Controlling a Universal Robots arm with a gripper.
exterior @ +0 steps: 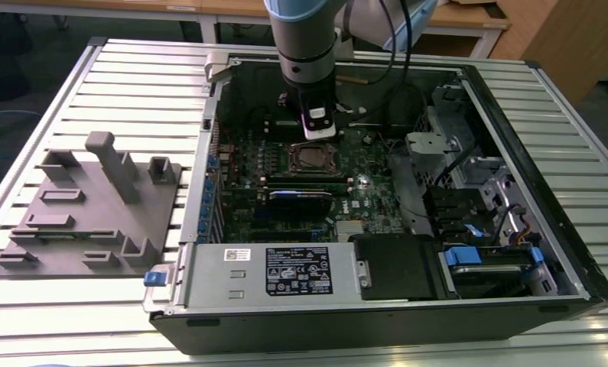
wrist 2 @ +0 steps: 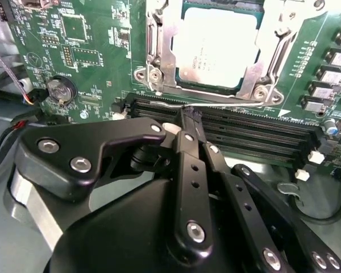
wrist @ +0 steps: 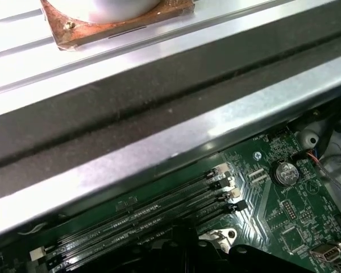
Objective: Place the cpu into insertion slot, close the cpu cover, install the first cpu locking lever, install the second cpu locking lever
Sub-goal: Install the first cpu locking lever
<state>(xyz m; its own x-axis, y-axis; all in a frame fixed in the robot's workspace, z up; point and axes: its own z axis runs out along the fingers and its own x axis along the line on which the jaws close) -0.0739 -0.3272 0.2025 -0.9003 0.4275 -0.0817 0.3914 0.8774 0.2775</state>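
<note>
One grey-and-blue robot arm (exterior: 301, 38) reached down from the top centre of the exterior view into an open black computer case (exterior: 385, 306) lying on a slatted metal table (exterior: 130, 76). Its black gripper (wrist 2: 184, 116) hung over the green motherboard (exterior: 365, 191), just above the socket in the frame's middle. In the second wrist view the fingers (wrist 2: 187, 153) stood pressed together, clenched on nothing I could see, tips at the black memory slots (wrist 2: 244, 133) just beside the socket.

The cpu (wrist 2: 213, 48), a flat square chip with a dull silvery top, lay seated in the insertion slot (exterior: 313, 157), upper centre of the second wrist view. The cpu cover (wrist 2: 165, 40), a thin silver metal frame with a large cut-out, lay flat around the chip. A thin wire lever (wrist 2: 216, 104) ran along the socket's near edge; whether it was latched I could not tell.

A grey moulded fixture (exterior: 95, 214) sat on the table at the exterior view's left. A round coin battery (wrist 2: 61, 89) showed at the left of the second wrist view.
</note>
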